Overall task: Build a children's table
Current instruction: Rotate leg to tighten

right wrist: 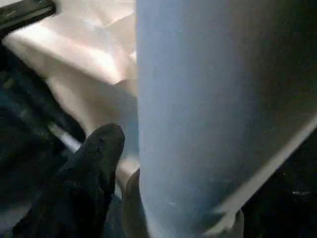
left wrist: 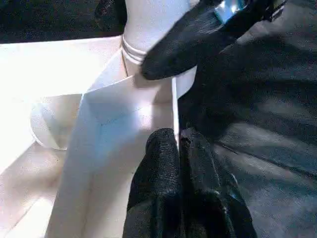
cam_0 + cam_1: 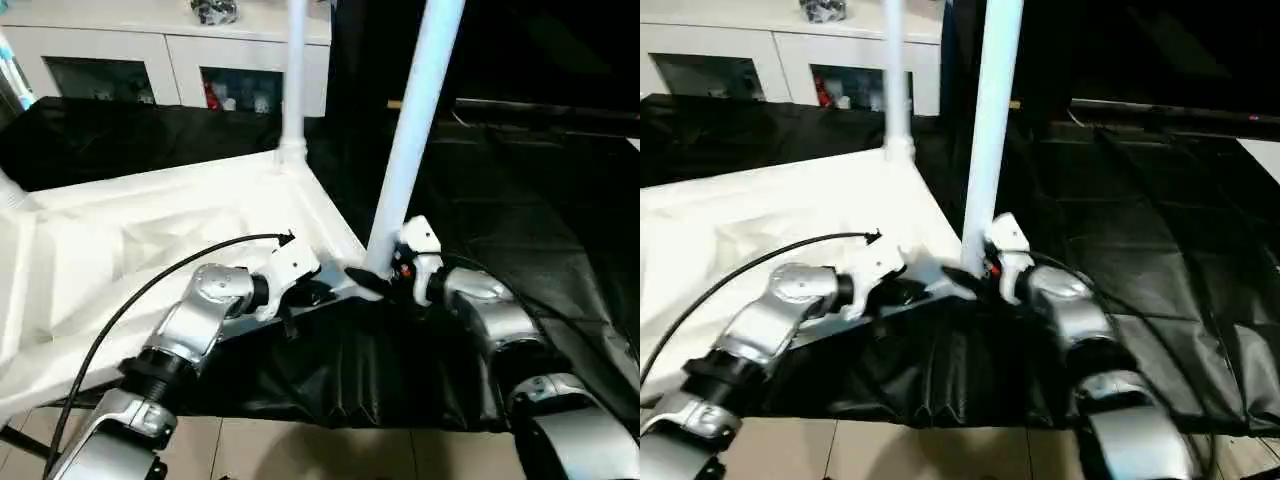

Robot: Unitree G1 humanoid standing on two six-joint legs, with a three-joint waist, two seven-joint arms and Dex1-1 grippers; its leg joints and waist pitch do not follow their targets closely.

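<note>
So the tabletop (image 3: pixel 150 230) is lying upside down, ribbed underside up, on a black sheet (image 3: pixel 520 200) that's spread over whatever's underneath. Three legs are standing up out of it. One leg (image 3: pixel 294 80) sits upright in the far corner socket. Another leg (image 3: pixel 415 130) is at the near corner on the robot's right side and leans a bit to the right.

The left gripper (image 2: pixel 177 141) has its fingers pressed together, pinching the thin side wall of the tabletop right by that near corner. The right gripper (image 3: pixel 385 275) is down at the base of the leaning leg, with its fingers (image 1: pixel 96 163) spread to either side of the tube. Can't tell if they're actually squeezing it or just sitting around it.

Behind it all there's a white cabinet (image 3: pixel 170 50) with glass doors.
</note>
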